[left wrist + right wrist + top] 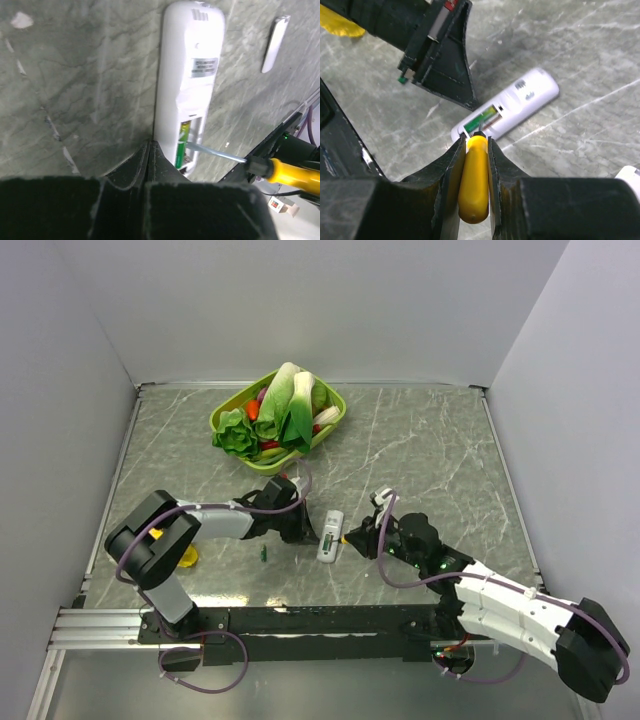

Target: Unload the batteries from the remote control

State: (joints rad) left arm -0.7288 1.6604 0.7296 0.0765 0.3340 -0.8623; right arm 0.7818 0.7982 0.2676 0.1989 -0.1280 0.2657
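The white remote control lies back up at mid-table, its battery bay uncovered. One green battery sits in the bay. Another small dark green battery lies loose on the table to the left. My left gripper is shut and empty, its tip pressed against the remote's left edge beside the bay. My right gripper is shut on the yellow-handled screwdriver, whose blade reaches into the bay against the battery.
A green basket of toy vegetables stands at the back. The white cover strip lies beyond the remote. A yellow object rests near the left arm. Grey walls close in the table on three sides.
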